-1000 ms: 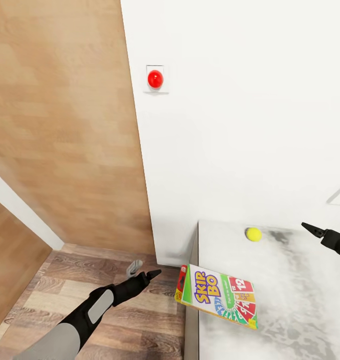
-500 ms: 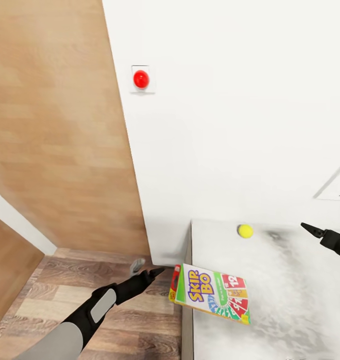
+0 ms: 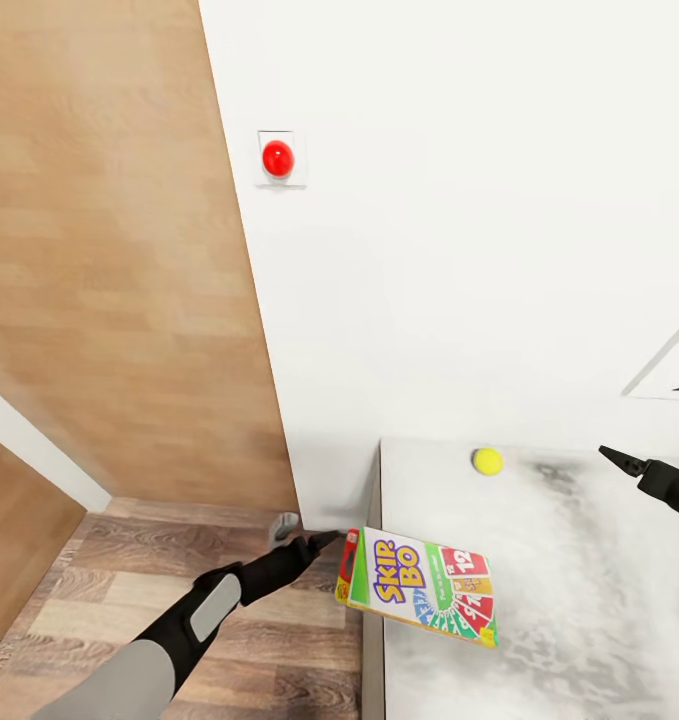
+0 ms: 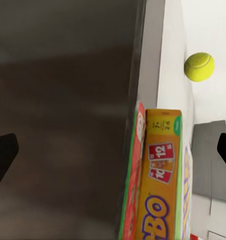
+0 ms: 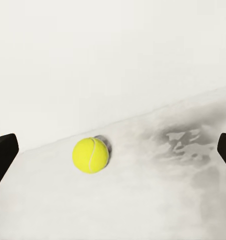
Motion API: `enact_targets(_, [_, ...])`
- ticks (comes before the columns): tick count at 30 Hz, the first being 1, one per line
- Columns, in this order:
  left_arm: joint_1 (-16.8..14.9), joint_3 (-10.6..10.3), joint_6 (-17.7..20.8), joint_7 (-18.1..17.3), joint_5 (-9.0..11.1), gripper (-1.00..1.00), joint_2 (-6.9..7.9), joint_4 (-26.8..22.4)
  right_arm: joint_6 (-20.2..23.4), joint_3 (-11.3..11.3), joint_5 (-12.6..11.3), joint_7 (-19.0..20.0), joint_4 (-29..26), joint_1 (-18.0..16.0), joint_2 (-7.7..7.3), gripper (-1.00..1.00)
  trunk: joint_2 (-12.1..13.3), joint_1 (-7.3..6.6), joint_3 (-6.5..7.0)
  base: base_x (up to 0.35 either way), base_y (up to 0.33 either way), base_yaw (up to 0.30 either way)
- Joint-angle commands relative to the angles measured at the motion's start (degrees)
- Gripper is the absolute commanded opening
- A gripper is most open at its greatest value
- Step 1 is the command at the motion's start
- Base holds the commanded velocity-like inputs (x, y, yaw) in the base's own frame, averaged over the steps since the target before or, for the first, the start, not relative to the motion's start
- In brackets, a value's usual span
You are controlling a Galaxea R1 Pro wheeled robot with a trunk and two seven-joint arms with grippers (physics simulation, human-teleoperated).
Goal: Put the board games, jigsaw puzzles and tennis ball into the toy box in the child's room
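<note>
I see bright, even light with no glare; the tennis ball (image 5: 90, 155) throws a small soft shadow on the desk (image 5: 143, 200). My left wrist view is sharp.

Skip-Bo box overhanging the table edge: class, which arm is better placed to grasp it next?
Probably the left. The left gripper sits open just beside the Skip-Bo box; the right gripper points toward the tennis ball.

Red wall button (image 3: 277, 158), wood-plank floor (image 3: 99, 580)
</note>
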Motion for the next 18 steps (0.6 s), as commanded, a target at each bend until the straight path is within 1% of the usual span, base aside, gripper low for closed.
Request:
enact_targets(1, [-0.06, -0.24, 0.47, -0.11, 0.6, 1.0, -0.03, 0.01, 0.34, -0.07, 0.0, 0.13, -0.01, -0.05, 0.0, 1.0, -0.1, 0.03, -0.1, 0.0, 0.0, -0.006])
enact_targets(10, [-0.11, -0.54, 0.45, -1.21, 0.55, 1.0, -0.22, 0.02, 0.34, -0.05, 0.0, 0.13, -0.01, -0.05, 0.0, 1.0, -0.1, 0.03, -0.1, 0.0, 0.0, -0.003])
enact_targets(18, [-0.11, -0.62, 0.45, -1.48, 0.53, 1.0, -0.25, 0.02, 0.34, -0.05, 0.0, 0.08, -0.01, -0.05, 0.02, 1.0, -0.1, 0.03, -0.1, 0.0, 0.0, -0.014])
